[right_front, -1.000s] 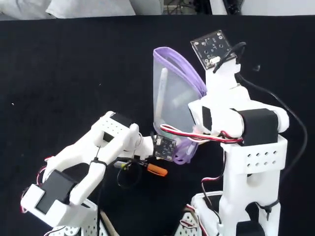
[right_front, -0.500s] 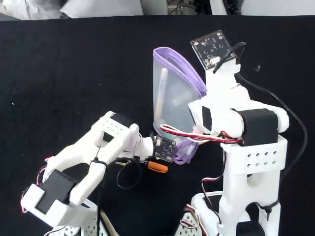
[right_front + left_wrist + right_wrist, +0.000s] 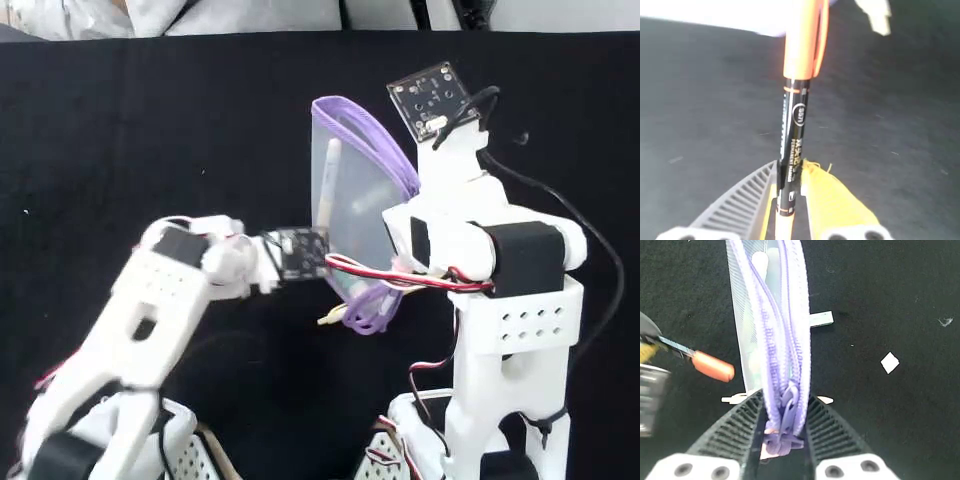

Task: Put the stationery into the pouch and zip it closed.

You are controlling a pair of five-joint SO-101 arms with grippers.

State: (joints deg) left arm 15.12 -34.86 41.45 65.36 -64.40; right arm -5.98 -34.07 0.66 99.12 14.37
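Black cloth surface (image 3: 150, 130) under both arms.

Left fingers (image 3: 807, 176): clamped on the marker (image 3: 796, 105), gripping the black barrel near its tail end. The barrel runs straight out from between the tips, with the orange cap at the far end, well beyond them. The marker is held out over the surface.

Right fingers (image 3: 815, 415): clamped on the pouch (image 3: 771, 315) at one end of its purple zip, with a bunch of purple tape pinched between the ribbed inner faces. The pouch extends away from the tips, edge-on to that wrist camera, with clear walls and a purple zip band. I cannot tell how far the zip is parted.

From the high view I see the pouch hanging down from the right fingers. A white stick (image 3: 328, 190) stands inside it against the clear wall.

In the right wrist view the marker's orange cap sits near the pouch wall, off to one side of the right fingers. I see no contact.

Further out, a small white scrap (image 3: 889, 362) lies on the surface. It is well apart from the right fingers, on the side away from the marker.
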